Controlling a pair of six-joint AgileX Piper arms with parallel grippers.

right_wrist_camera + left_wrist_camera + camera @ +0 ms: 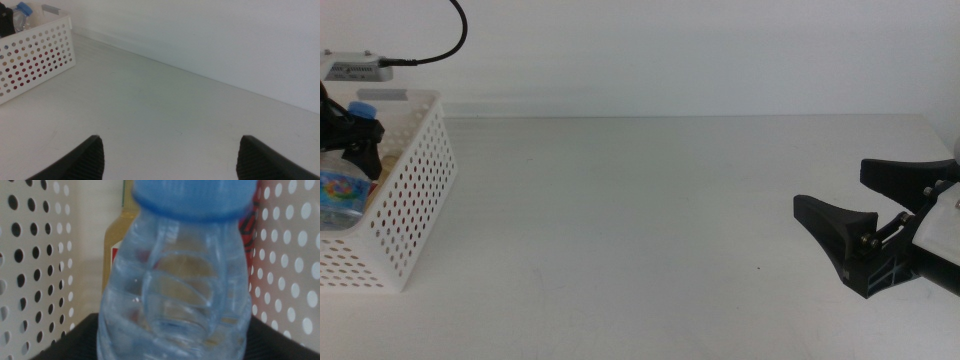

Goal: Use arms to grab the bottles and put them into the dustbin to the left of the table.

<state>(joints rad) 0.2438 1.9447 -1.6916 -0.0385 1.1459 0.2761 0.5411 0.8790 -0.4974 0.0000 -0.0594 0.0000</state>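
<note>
Left gripper sits at the far left edge of the middle view, over the white rectangular plastic basket with round-holed walls, jaws open around the small clear water bottle with a blue cap. The left wrist view confirms it: the bottle fills the frame, dark jaw surfaces sit open on both sides of its lower body, and the basket's perforated walls stand on both sides, so the bottle is already inside the basket, not gripped.

Handling, as a judgement: thin ribbed plastic, likely light, and it dents if squeezed hard. The smooth wet-looking surface could slip, so the ribbed waist below the shoulder is the sensible hold, and that is about where the jaws sit. Not fragile, so a short drop into the basket should be harmless.

Orientation: the bottle lies roughly on its side, blue cap pointing toward the back of the basket in the middle view.

Behind it in the left wrist view lies a clear bottle of yellow liquid, also on its side, with a patch of red and black near the frame's upper right, too blurred to name.

Right gripper waits at the lower right of the middle view, fairly high over the plain white-grey worktop, jaws spread wide and holding nothing. The right wrist view shows both jaw tips apart with bare worktop between them and the basket at upper left.
</note>
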